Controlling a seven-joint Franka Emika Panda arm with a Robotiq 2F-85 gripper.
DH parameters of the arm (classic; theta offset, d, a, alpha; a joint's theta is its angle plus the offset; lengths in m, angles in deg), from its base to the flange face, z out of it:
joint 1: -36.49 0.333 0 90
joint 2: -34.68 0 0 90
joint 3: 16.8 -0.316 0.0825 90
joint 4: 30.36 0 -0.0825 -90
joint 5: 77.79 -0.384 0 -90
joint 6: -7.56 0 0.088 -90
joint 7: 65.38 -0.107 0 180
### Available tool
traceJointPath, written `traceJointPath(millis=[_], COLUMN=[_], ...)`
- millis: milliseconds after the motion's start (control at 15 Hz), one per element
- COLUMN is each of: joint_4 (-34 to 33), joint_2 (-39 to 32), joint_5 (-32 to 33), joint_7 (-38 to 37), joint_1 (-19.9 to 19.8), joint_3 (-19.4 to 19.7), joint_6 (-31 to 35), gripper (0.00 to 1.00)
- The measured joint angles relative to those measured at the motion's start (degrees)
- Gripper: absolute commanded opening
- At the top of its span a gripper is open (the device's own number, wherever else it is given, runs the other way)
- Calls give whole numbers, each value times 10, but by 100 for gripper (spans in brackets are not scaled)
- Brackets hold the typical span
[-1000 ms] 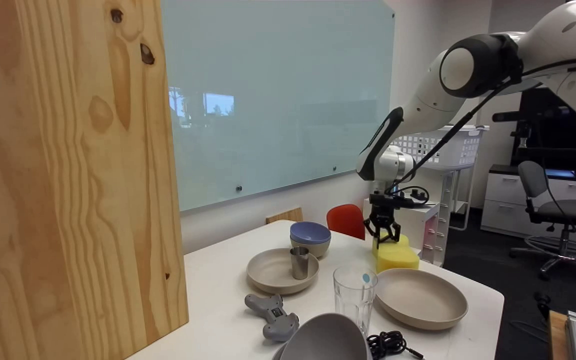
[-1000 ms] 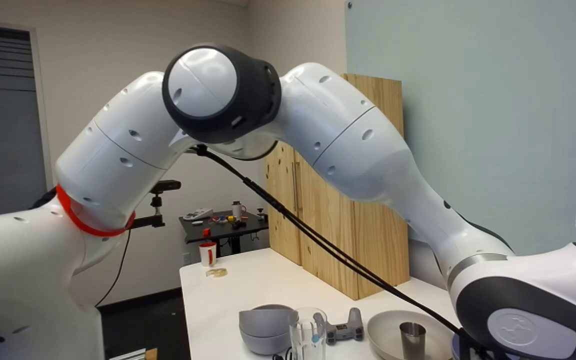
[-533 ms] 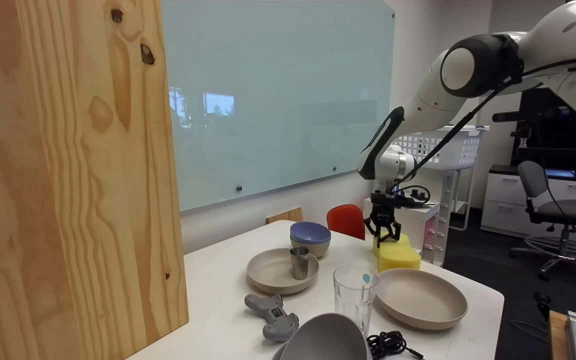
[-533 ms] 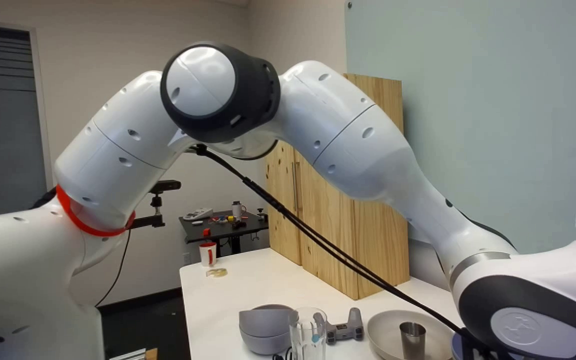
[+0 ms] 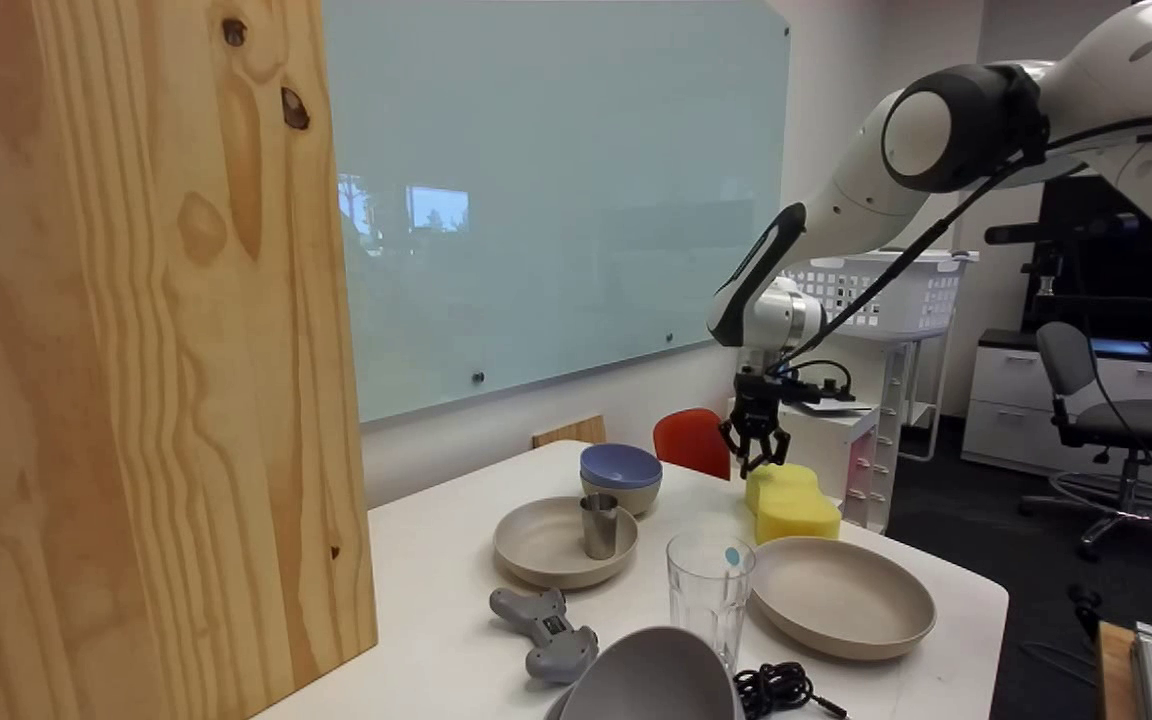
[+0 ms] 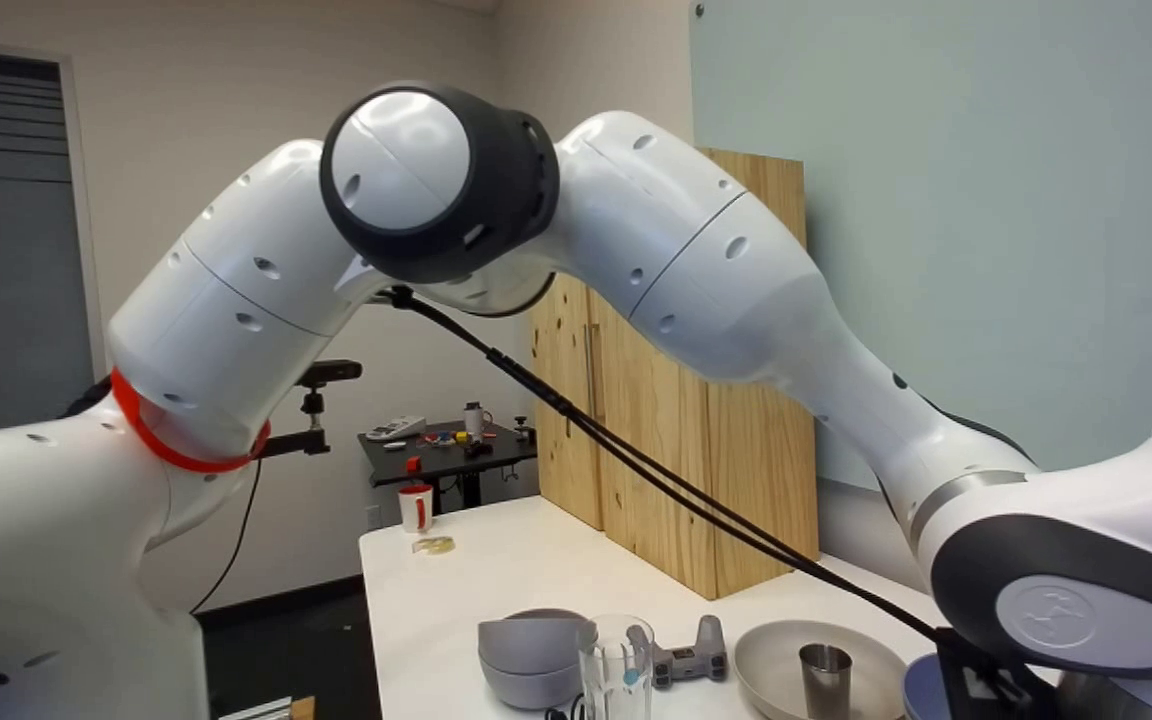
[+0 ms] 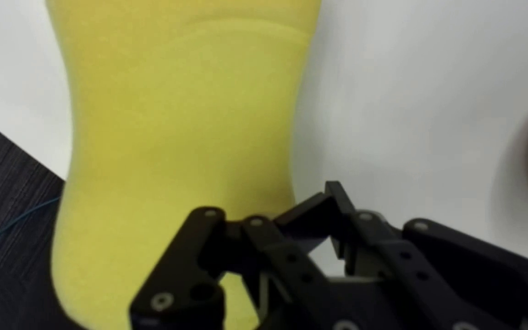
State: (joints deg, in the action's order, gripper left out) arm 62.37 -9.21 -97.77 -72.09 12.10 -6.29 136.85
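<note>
Caller: What's new in the last half second?

Me: Up I come! In an exterior view my end effector (image 5: 747, 467) has risen and slid a touch to the left, and the far half of the yellow sponge (image 5: 791, 505), partly hidden behind my fingers a moment ago, shows again. The sponge looks to lie just where it lay, flat on the table (image 5: 436, 540).

Caller: Any writing to read out?

Me: An embossed emblem (image 6: 1046, 612) on my wrist joint (image 6: 1126, 490), that's the clearest mark! The grey game controller (image 5: 561, 652) carries a small label (image 5: 554, 624), too tiny to read. And the clear glass (image 5: 711, 600) wears a round blue sticker (image 5: 733, 556).

Caller: Now the end effector. How wide?

Me: Drawn in! The fingertips (image 7: 339, 197) look pressed together in the wrist view, right at the sponge's edge: yellow foam under the one finger, white tabletop past the other. Whether a tip brushes the foam, I can't tell.

Caller: And around the sponge?

Me: In that exterior view, a shallow beige dish (image 5: 841, 600) sits just in front of it. Off to the left, a blue bowl (image 5: 621, 462) is stacked in a beige bowl (image 5: 628, 497), and a red chair (image 5: 693, 440) stands beyond the table.
</note>
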Motion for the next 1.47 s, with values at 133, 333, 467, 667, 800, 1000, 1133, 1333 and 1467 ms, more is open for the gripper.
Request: traceJointPath(millis=[133,333,467,667,800,1000,1133,1333,1467], joint_4=[-4,-7,-7,-7,-5,6,25,62,82], joint_2=[1,6,13,26,37,54,63,72,74], joint_5=[0,0,0,0,0,0,0,0,-1], joint_7=[5,8,9,11,11,11,11,11,11], joint_1=[0,-1,-2,-6,-6,-7,-8,-12,-15], joint_3=[-1,-1,-1,-1,2,8,12,12,13], joint_6=[0,-4,-15,-34,-43,-55,-59,-59,-59], gripper=[43,64,79,99,100,100,100,100,100])
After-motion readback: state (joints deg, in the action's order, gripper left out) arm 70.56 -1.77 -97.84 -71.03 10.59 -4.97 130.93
